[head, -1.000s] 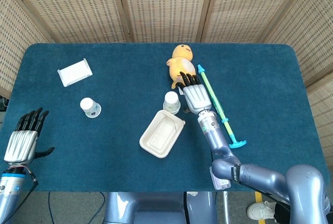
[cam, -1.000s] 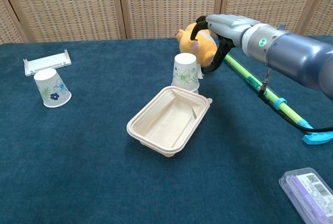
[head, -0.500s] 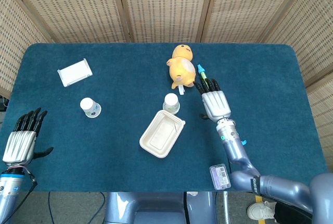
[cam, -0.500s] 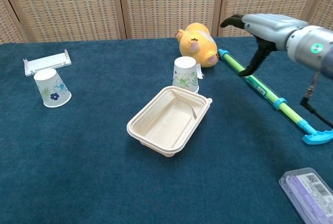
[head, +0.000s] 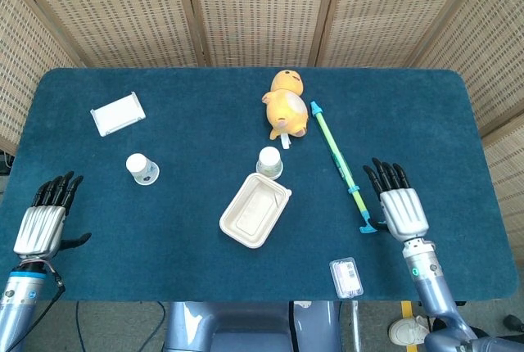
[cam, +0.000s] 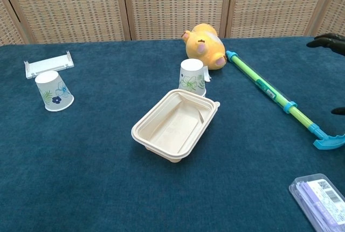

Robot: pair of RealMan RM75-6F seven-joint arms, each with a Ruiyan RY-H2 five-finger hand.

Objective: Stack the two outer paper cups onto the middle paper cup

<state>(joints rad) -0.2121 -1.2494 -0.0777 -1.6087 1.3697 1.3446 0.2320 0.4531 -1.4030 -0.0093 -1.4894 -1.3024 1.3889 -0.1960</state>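
Since the earlier frames the right hand (head: 404, 209) has been drawn back from beside the stacked cups (cam: 192, 77) to the near right part of the table (head: 426, 106); it is now seen empty, fingers extended and slightly spread, palm down, just right of the blue hook end of the green-and-blue stick (head: 345, 169). In the chest view only dark fingertips (cam: 327, 41) are caught at the right edge. The left hand (head: 42, 223) has stayed at the near left edge, likewise empty with fingers extended and apart.

The stacked cups are found upside down near the middle of the table, just behind the far corner of the cream tray (cam: 175, 124). They are white with a green leaf print; a second rim is visible at the base in the chest view, so one cup is seated over another. A small white tag of the plush toy is seen behind the cups on the right.

The lone cup (cam: 53, 90) is left well apart on the left, also inverted, white with green leaves and a dark blue flower. Behind it a white flat holder (cam: 48, 64) is laid.

A yellow plush toy (cam: 205, 46) is lying behind the stacked cups, beside the far tip of the stick. A clear packet (cam: 321, 199) with purple contents is placed at the near right corner
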